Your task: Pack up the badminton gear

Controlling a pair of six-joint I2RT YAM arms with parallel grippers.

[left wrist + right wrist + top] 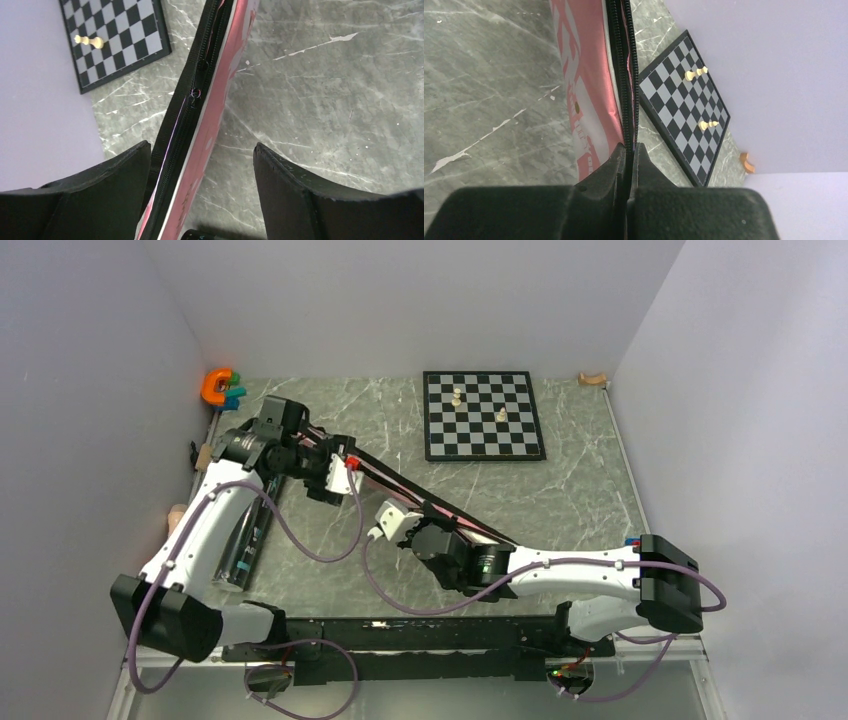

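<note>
Marble table (590, 500) | left hand (200, 155) wide open astride pink bag (220, 100) | right hand (630, 150) pinching bag edge

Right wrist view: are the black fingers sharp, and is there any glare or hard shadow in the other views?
Right wrist view: the right gripper is soft and dark, while the long pink bag with black zipper and the black-and-white chessboard are sharp. Left wrist view: even light, no glare. Top external view: diffuse light, only soft shadows on the grey marbled table.
</note>
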